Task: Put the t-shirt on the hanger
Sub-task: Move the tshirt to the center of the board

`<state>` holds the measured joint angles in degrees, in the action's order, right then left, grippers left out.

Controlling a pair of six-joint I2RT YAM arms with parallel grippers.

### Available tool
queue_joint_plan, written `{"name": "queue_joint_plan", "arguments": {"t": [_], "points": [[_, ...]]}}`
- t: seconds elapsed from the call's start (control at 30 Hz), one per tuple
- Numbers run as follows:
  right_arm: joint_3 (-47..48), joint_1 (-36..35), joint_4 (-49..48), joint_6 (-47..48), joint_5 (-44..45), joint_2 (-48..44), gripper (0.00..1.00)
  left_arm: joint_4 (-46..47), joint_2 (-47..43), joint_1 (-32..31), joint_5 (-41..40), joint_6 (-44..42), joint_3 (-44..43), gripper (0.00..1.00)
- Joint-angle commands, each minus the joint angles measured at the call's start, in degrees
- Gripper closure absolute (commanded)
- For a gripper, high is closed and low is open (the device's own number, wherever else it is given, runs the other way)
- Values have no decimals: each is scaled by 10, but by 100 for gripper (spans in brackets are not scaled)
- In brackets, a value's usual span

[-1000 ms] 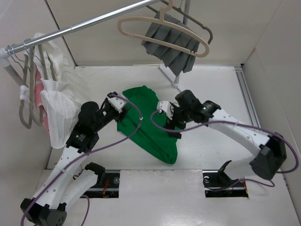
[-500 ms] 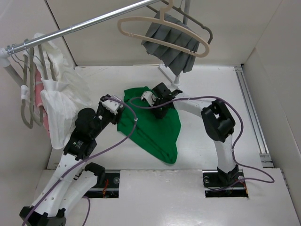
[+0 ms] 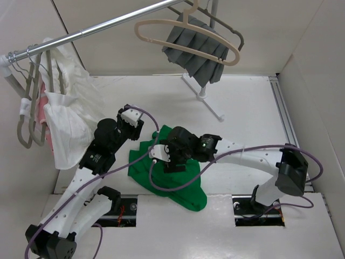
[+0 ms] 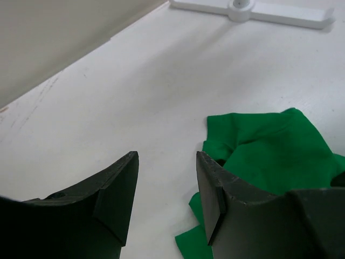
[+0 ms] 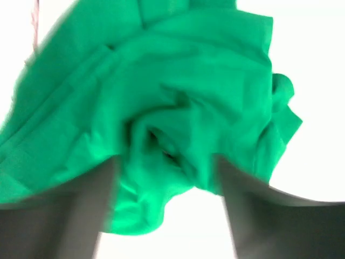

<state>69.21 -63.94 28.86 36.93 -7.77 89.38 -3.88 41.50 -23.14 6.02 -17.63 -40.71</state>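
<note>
The bright green t-shirt (image 3: pixel 187 193) lies crumpled on the white worktop (image 3: pixel 253 108), near its front edge and well apart from the beige hanger (image 3: pixel 137 31), which hangs bare on the metal rail (image 3: pixel 97 27) overhead. The right gripper (image 5: pixel 164 162) hovers above the shirt, its fingers spread wide over a bunched fold (the wrist view is blurred). That arm and a loop of purple cable (image 3: pixel 161 189) cover the garment's middle. The left gripper (image 4: pixel 165 159) hovers just beside the shirt's edge, its fingers apart and empty. A grey pleated cloth (image 3: pixel 197 54) hangs behind the beige hanger, white garments (image 3: pixel 67 118) hang at far left, and the rack's white foot (image 4: pixel 250 11) crosses the worktop beyond.
</note>
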Motion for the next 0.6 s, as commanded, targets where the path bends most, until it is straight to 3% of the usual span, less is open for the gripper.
{"name": "queue_joint_plan", "arguments": {"t": [0.0, 0.03, 0.13, 0.23, 0.27, 0.3, 0.33, 0.37, 0.4, 0.47, 0.57], "points": [[-14, 1, 54, 26, -10, 20, 6, 25, 17, 1, 1, 15, -18, 56], [-21, 0, 62, 26, -10, 26, 0, 25, 17, 1, 10, 15, -24, 56], [-26, 0, 59, 9, 80, 0, 0, 25, 17, 1, 23, 9, -24, 56], [-26, 59, 27, -30, 71, -30, 2, 25, 17, 1, 23, 4, -24, 56], [-26, 85, 3, -42, 16, -30, 10, 25, 17, 1, 23, 4, -24, 56], [-42, 142, -12, -55, -18, -37, 24, 25, 17, 1, 29, 4, -24, 56], [-52, 169, -30, -87, -49, -42, 58, 25, 12, 1, 29, 4, -24, 56], [-64, 193, -49, -104, -98, -42, 70, 20, 12, 1, 34, 4, -17, 56], [-78, 214, -89, -118, -119, -42, 75, 19, 6, 1, 34, 4, -17, 56], [-109, 253, -120, -134, -164, -40, 67, 19, 6, 1, 62, 4, -10, 56], [-127, 266, -136, -134, -228, -12, 43, -24, 30, 1, 145, -33, -5, 50]]}}
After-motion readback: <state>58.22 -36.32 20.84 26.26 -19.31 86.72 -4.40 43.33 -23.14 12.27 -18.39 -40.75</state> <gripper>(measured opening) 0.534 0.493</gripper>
